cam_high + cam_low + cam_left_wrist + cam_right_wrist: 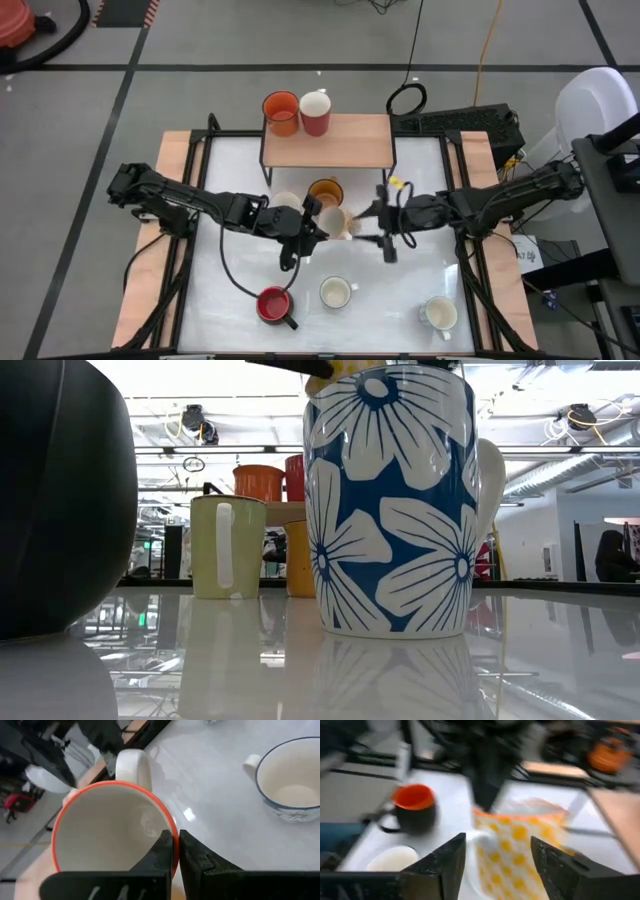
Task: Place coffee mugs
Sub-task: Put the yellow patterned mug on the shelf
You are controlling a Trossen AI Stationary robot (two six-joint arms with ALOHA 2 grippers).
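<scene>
My left gripper (318, 226) (176, 840) is shut on a mug with an orange rim and yellow dots (338, 222) (520, 840), held in front of the wooden shelf. My right gripper (386, 240) (497, 847) is open just right of that mug, fingers pointing at it without touching. An orange mug (281, 112) and a red mug (315, 111) stand on the shelf (350, 145). An amber mug (326, 190) and a cream mug (286, 203) (228, 546) stand in front of it. A blue-flowered mug (390, 500) (335, 292), a red-lined dark mug (274, 305) and a white mug (438, 314) stand near the near edge. My left gripper pinches the dotted mug's orange rim (172, 851), one finger inside the cup (161, 851) and one outside (196, 857), about a quarter turn from its white handle (132, 766). The fingers come from the table's left. The mug looks lifted off the table, mouth tilted toward the left arm.
The shelf's dark legs (266, 165) stand at the table's far middle, with mugs in front. Wooden side strips (145, 290) border the white table top (400, 300). Cables hang by both arms. Bare table lies between the near-edge mugs and the grippers.
</scene>
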